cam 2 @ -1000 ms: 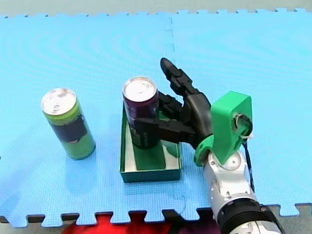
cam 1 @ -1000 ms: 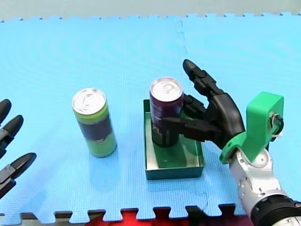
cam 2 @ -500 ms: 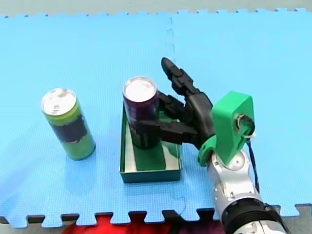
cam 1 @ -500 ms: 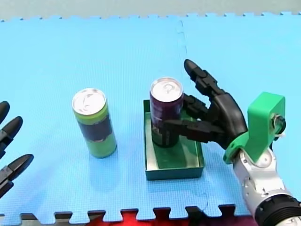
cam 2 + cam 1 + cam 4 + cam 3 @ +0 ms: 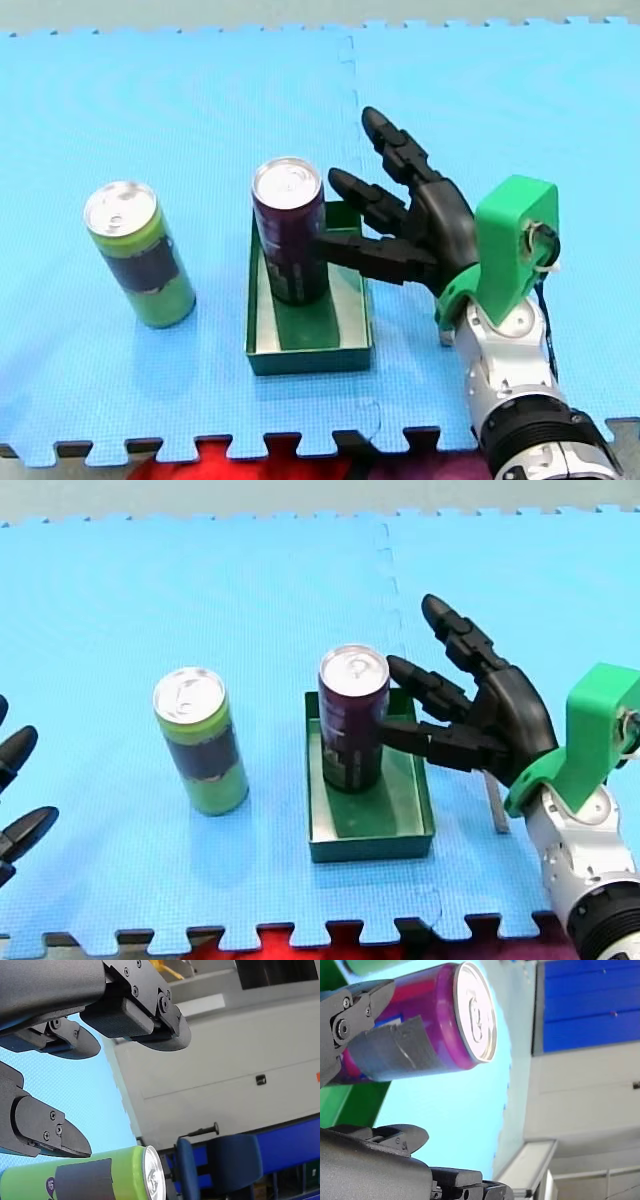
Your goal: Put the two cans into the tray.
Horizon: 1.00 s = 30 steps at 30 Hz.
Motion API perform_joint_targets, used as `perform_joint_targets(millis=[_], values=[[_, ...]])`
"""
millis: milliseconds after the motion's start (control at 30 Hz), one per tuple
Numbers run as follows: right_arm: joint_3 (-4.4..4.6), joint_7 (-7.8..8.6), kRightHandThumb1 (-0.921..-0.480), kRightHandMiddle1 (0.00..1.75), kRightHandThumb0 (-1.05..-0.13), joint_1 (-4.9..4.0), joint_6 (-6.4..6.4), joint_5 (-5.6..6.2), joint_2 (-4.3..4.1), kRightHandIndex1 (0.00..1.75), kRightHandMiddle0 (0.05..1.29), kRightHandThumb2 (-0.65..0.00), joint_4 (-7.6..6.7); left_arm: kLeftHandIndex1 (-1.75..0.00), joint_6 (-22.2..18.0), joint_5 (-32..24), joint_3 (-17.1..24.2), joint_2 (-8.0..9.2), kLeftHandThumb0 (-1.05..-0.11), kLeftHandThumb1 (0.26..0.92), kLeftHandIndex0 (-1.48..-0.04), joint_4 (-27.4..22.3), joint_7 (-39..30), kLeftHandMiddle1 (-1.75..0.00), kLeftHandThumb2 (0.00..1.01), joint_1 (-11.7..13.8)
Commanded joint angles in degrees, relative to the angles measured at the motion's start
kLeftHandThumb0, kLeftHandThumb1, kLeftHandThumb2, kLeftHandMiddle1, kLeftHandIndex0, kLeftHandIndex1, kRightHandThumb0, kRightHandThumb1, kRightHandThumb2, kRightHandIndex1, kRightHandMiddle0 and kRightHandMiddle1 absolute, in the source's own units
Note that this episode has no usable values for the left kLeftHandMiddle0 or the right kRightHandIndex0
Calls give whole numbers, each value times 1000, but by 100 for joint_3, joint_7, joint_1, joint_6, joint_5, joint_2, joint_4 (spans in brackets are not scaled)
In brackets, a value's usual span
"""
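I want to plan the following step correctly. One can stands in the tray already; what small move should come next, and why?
Probably the left hand should move toward the green can to grasp it. The purple can stands upright inside the tray, with the right hand open beside it. The green can stands on the mat, left of the tray, nearer the left hand.

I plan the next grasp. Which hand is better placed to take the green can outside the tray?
Probably left. The left hand, holding nothing, is on the green can's side. The right hand, also free, is beside the purple can, across the tray.
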Motion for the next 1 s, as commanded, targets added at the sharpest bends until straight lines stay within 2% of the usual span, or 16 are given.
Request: perform_joint_targets(millis=[0, 133, 367, 667, 800, 967], values=[[-28, 14, -625, 0, -706, -37, -5, 24, -52, 0, 84, 0, 13, -3, -48, -47, 35, 48, -1046, 868, -525, 69, -37, -1, 1, -50], [-44, -11, -626, 1, -702, -7, -32, 22, -69, 1, 86, 0, -33, -4, -98, -109, 78, 90, -1043, 868, -529, 206, -149, -2, 0, -129], [-88, 5, -630, 2, -700, 19, -41, 28, -191, 6, 92, -1, -75, -3, -172, -191, 129, 133, -1040, 866, -533, 349, -305, -3, 0, -210], [-131, 76, -630, 2, -700, 171, -20, 80, -314, 10, 95, 0, -263, -2, -171, -179, 142, 155, -1043, 867, -538, 307, -305, -2, 0, -195], [-174, 149, -630, 3, -699, 229, -8, 122, -423, 9, 98, 0, -320, -1, -172, -174, 140, 154, -1043, 867, -538, 283, -301, -2, 0, -183], [-242, 278, -630, 1, -703, 322, -62, 187, -585, 9, 97, 0, -330, 0, -159, -189, 154, 163, -1042, 866, -537, 276, -301, -2, 0, -178]])
